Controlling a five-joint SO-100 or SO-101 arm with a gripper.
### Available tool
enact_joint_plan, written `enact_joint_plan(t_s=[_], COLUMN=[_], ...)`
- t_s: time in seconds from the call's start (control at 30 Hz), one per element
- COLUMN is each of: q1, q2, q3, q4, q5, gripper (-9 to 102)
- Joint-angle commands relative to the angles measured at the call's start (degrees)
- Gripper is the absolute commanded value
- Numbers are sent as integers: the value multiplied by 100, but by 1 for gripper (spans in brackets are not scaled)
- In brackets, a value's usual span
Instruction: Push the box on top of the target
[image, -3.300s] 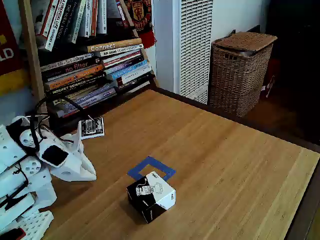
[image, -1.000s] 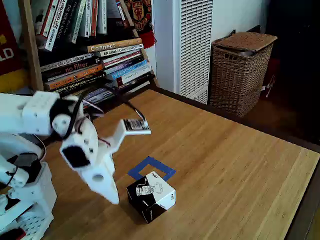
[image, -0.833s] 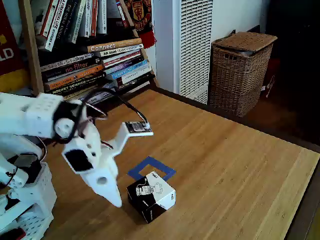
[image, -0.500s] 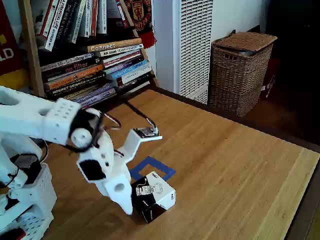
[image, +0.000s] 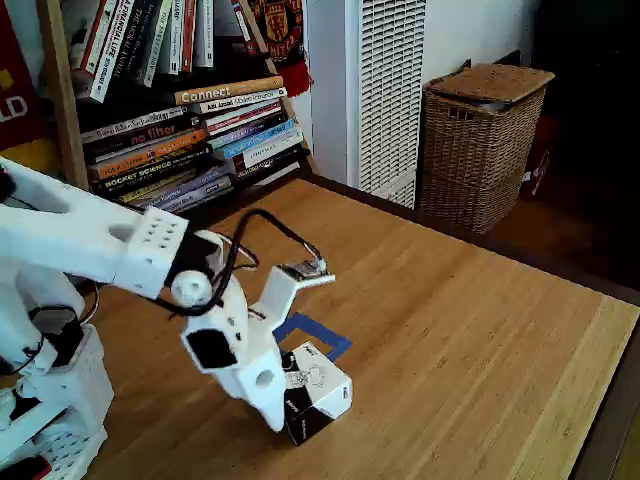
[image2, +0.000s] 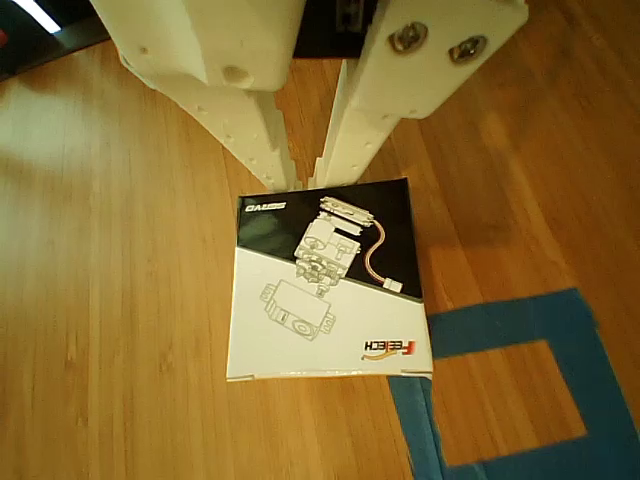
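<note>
The gripper (image2: 303, 180) points down at the table with its two white fingers (image2: 248, 140) drawn close together, only a thin gap between their tips, and nothing held between them. In the other view the fingertips sit right at the edge of the box (image2: 328, 280), touching or just short of its top edge; which of the two cannot be told. In the fixed view the gripper (image: 272, 415) stands at the left side of the box (image: 317, 392), pressed up beside it, and hides part of that side.

The box has a white and black top with a line drawing of a small motor and a wire. It rests flat on the wooden table (image: 480, 340). The target (image2: 520, 385), a hollow square of blue tape, lies just beside the box: in the other view one corner of the box overlaps the tape's nearest edge, while most of the square stays uncovered. In the fixed view the blue tape (image: 322, 332) shows just behind the box.

The white arm (image: 90, 245) reaches in from the left of the fixed view, a black cable looping over it. Behind stand a shelf of books (image: 180, 130) and a wicker basket (image: 482, 145).
</note>
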Motion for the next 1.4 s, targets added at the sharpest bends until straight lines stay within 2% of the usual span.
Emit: enact_joint_plan(t_s=[0.0,0.7,1.07,1.37], q1=[-220,-466,-932,-703], q2=[-88,-1521,-1679,-1230], q3=[-369,-2514,-2716,-2268], q4=[9,642,967,1151], q5=[141,176,650,580], gripper=[0,0,0,0])
